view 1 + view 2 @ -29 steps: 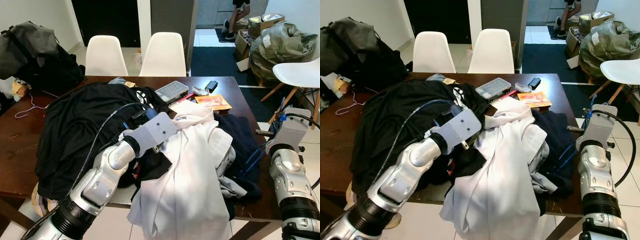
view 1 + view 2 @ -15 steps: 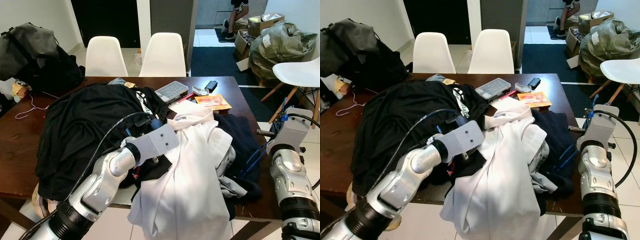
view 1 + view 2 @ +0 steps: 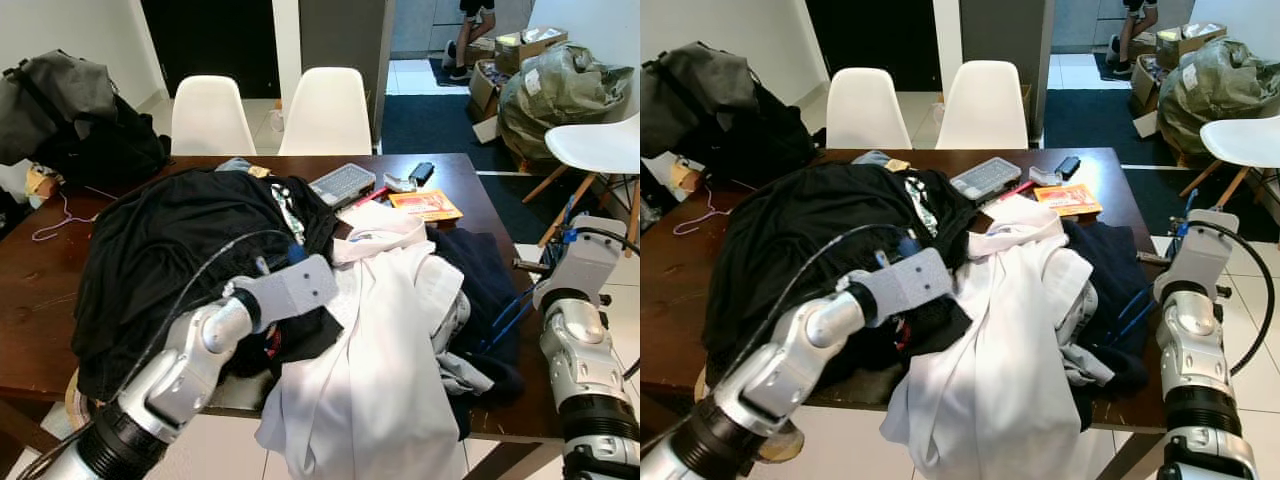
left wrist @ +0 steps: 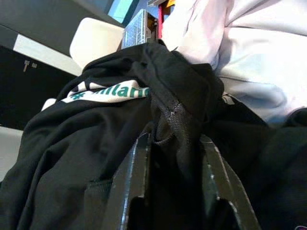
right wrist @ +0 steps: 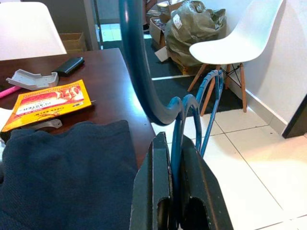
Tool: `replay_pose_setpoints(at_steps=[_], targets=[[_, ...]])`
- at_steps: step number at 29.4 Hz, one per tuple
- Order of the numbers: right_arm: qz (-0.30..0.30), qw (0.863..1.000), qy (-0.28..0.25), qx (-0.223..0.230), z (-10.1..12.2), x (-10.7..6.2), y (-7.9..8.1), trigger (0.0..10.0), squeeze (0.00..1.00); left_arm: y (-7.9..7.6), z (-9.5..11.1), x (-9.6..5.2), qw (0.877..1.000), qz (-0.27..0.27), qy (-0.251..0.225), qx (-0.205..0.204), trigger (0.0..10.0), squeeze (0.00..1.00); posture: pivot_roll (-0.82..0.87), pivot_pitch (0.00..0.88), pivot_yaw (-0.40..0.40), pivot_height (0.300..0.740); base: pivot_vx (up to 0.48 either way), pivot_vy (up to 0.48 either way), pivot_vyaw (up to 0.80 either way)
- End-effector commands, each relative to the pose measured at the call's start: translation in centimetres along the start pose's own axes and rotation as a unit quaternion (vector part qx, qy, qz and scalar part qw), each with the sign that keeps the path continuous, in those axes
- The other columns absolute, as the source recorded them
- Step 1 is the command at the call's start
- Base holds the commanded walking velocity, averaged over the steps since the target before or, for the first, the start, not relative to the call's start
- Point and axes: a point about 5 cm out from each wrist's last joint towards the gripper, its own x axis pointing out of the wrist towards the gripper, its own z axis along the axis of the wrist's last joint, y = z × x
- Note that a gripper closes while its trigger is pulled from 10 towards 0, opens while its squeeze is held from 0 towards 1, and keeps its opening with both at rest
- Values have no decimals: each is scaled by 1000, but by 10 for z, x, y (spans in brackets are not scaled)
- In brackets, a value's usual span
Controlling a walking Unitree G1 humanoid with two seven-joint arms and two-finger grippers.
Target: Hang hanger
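Left wrist view: left gripper (image 4: 175, 148) pinching black fabric garment (image 4: 96, 143) | right gripper (image 5: 173, 158) clamped on blue wire hanger (image 5: 139, 72) beside brown wooden table (image 5: 108, 84)

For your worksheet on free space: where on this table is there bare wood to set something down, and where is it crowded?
Bare wood of the table lies at the robot's left, between the black garment and the backpack, where a thin cord trails. A narrower strip lies along the far edge by the white chairs. The centre and right are crowded: white shirt, navy garment, grey case, orange packet.
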Motion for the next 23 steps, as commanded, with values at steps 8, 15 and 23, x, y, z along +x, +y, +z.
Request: replay_pose_setpoints(at_steps=[8, 15, 23], targets=[[6, 1000, 9, 10, -6, -2, 5, 10000, 0, 22, -10, -3, 999, 41, 5, -9, 0, 0, -82, 25, 61, 736, 0, 0, 0], [11, 1000, 8, 21, -6, -2, 6, 10000, 0, 68, 45, -16, 953, 16, -194, -230, 0, 0, -76, 20, 60, 736, 0, 0, 0], [23, 999, 5, 38, -6, -1, 8, 10000, 0, 92, 71, -34, 891, -23, -304, -335, 3804, 0, -77, 17, 61, 736, 0, 0, 0]])
